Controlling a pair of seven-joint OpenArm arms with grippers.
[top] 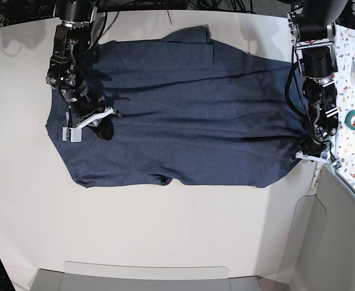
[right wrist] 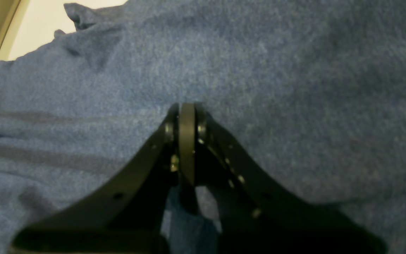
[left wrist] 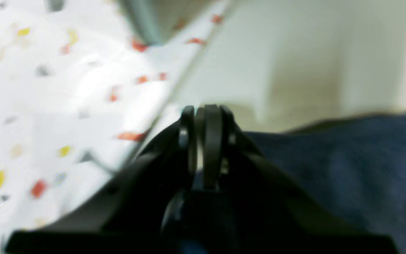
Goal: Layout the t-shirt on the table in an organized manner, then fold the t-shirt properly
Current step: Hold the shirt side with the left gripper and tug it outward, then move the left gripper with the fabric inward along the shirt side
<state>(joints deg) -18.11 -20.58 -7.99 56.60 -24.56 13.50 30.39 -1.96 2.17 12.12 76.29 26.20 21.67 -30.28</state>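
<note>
Two arms work over t-shirt (top: pixel 183 115).

Left wrist view: left gripper (left wrist: pixel 204 116) clenched, jaws nearly together, navy cloth at its right; whether cloth is pinched, cannot tell. Speckled strip (left wrist: pixel 48 106) on left, blurred.

Right wrist view: right gripper (right wrist: pixel 185 114) clenched, tips against blue cloth that fills frame; fold of cloth shows between jaws lower down.

Base view: t-shirt spread flat on table (top: pixel 165 230), plain side up. One arm at each end of shirt. Green tape roll (top: pixel 354 119) on strip.
</note>
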